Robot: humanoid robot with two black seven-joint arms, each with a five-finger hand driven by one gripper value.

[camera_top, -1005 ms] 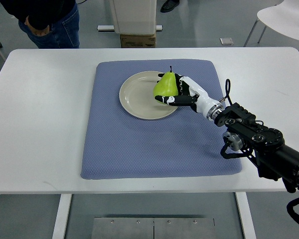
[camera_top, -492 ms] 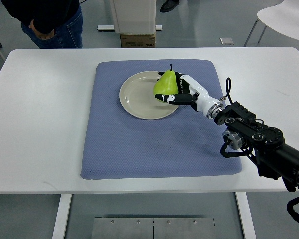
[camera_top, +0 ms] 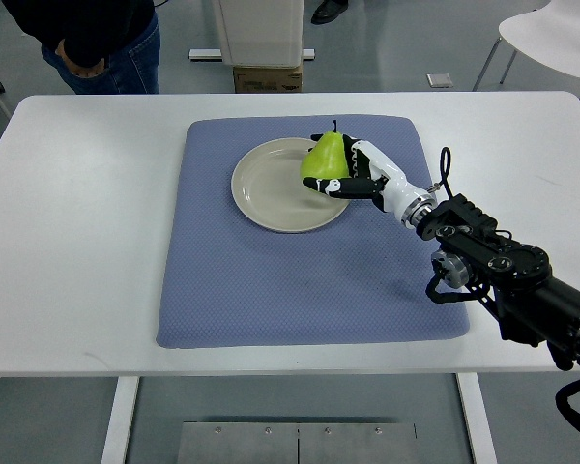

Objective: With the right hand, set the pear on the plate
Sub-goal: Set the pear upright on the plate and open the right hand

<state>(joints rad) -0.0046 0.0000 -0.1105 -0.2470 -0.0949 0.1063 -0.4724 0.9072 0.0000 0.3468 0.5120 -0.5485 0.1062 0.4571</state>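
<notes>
Right hand: your right hand (camera_top: 353, 179) reaches in from the 4 o'clock corner, its black forearm crossing the right part of the tabletop; the white and black fingers (camera_top: 340, 185) are wrapped around the pear, clamped on it.
Pear: the green pear (camera_top: 323, 159) stands upright with its stem pointing to 12 o'clock; you see it over the plate's 2 o'clock rim, held in the hand. You cannot tell whether its base touches the plate or hangs just above it.
Plate: the round cream plate (camera_top: 271, 184) lies on the upper middle of the mat, its centre bare; the pear and the fingertips overlap its right side.
Mat: the blue-grey mat (camera_top: 271, 280) covers the middle of the tabletop, flat, with the plate towards its 12 o'clock half.
Tabletop: the white tabletop (camera_top: 77, 213) carries the mat; its left part is bare.
Left hand: nothing of it shows for you anywhere in the view.
Person: at 11 o'clock, beyond the far edge of the tabletop, a person in jeans (camera_top: 106, 48) stands with a hand at the pocket.
Beyond the tabletop: a white pedestal (camera_top: 261, 29) with a cardboard box (camera_top: 267, 77) at its foot sits at 12 o'clock; a white chair (camera_top: 556, 34) shows at 1 o'clock.
</notes>
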